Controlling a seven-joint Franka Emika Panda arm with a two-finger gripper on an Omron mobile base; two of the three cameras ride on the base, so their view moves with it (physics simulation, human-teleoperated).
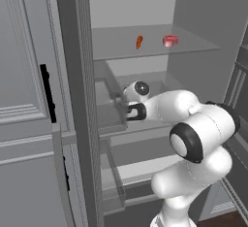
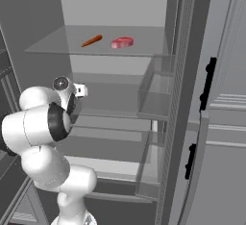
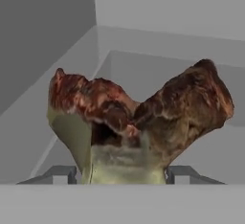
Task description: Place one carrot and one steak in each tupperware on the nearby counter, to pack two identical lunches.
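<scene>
**Counting what's in the open fridge: two steaks, one carrot**

Looking into the open grey fridge [image 1: 193, 8], I count three food items in total. One small bright-orange tapered carrot [image 1: 139, 41] and one flat pink-red steak with a pale edge [image 1: 170, 40] sit on the upper translucent glass shelf [image 1: 116, 49], near each other but not touching, carrot to the left of the steak. Same pair from the right base view: carrot [image 2: 92, 40], pink steak [image 2: 122, 42].

The second steak is the dark brown slab with reddish patches [image 3: 139, 122], seen in the hand view. It stands right between the two small dark finger tips [image 3: 177, 175], one on each side of its lower edge, so the two-finger gripper [image 3: 122, 176] is clamped on it, with grey fridge walls behind.

The white arm [image 1: 193, 129] reaches in at the level below the upper shelf. Two tall grey fridge doors stand open, one at each side.
</scene>
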